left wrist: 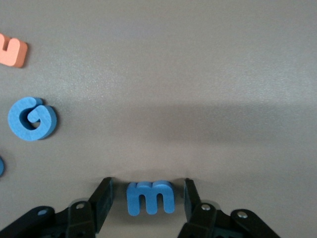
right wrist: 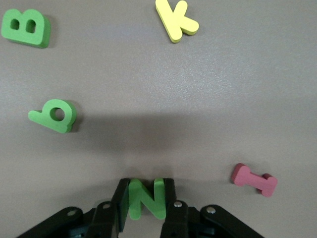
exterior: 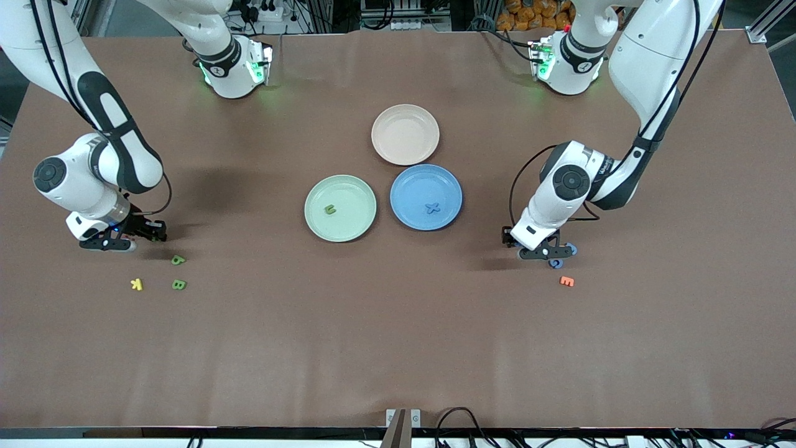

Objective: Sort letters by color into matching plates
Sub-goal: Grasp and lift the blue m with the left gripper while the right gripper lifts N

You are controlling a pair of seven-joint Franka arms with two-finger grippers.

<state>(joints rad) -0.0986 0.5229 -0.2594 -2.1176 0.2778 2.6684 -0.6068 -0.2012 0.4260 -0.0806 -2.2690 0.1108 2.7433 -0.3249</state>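
Green N (right wrist: 145, 198) clamped in the right gripper (right wrist: 144, 199) down on the bench (exterior: 398, 348); lift it to the green plate (exterior: 340, 208). Left gripper (left wrist: 149, 198), fingers apart, straddles blue m (left wrist: 150, 197): close next, then blue plate (exterior: 426, 196).

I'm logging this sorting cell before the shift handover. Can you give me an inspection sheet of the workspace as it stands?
Surface: brown table, flat, no spills seen.
Job's things: green plate holds one green letter; blue plate holds one blue letter. Loose: green B, green b, blue G.
Clutter: beige-pink plate, yellow K, pinkish-red I, orange letter.
Grippers: left pincer low at the table, fingers open either side of blue m; right pincer shut on green N.
Cables: bundles along the table's camera-side edge.
Surroundings: rig frames and power strips by the arm bases.
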